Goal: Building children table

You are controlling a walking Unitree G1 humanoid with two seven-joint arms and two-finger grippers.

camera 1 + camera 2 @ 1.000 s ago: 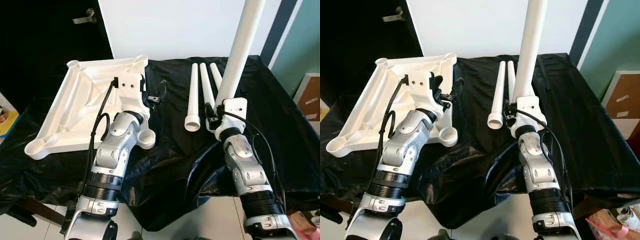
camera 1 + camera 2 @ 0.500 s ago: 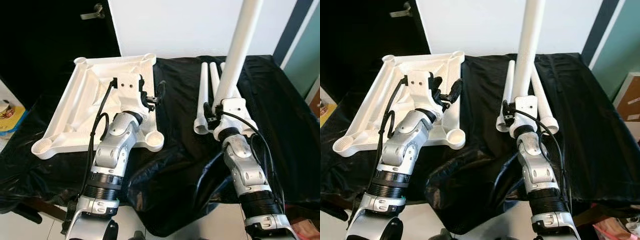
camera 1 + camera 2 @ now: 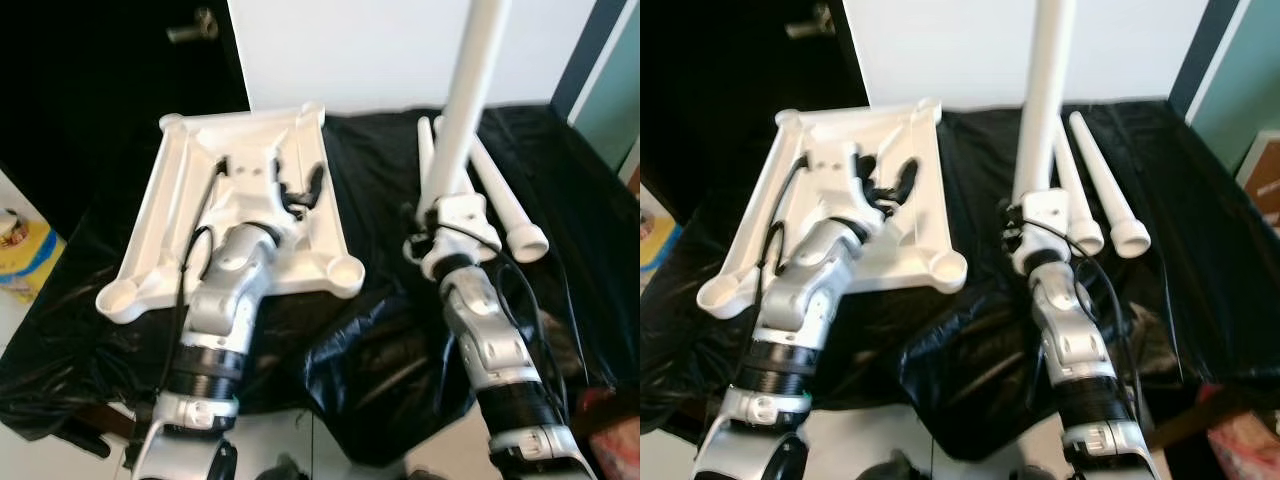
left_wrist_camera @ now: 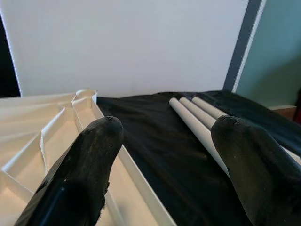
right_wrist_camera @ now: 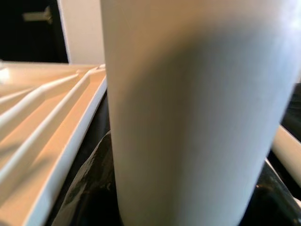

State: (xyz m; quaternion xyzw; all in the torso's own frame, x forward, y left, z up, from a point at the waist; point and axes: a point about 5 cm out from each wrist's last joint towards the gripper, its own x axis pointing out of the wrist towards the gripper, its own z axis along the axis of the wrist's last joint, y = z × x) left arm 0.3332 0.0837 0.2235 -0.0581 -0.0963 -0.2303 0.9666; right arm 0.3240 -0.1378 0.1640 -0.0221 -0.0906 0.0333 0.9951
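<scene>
The white tabletop [image 3: 180, 200] lies upside down on the left of the black-covered table, ribs and round corner sockets facing up. My left gripper [image 3: 300, 186] hovers open over its right half; the left wrist view has its black fingers [image 4: 89, 160] spread apart above the tabletop's rim [image 4: 131, 174]. My right gripper [image 3: 446, 208] is shut on a white table leg [image 3: 470, 90], which it holds upright. That leg [image 5: 188, 117] looms close in the right wrist view, with the tabletop [image 5: 42, 117] beside it. Other loose legs [image 3: 500, 195] lie on the cloth behind it.
Crumpled black cloth [image 3: 380, 330] drapes over the table's front edge. A white wall stands behind, with a dark door and its handle [image 3: 190, 25] at the back left. A yellow object [image 3: 25, 255] sits on the floor at the left.
The whole view has shifted, so the table's contents sit further right. The held leg now stands in front of the lying legs instead of right of them. My left gripper reaches further over the tabletop.
</scene>
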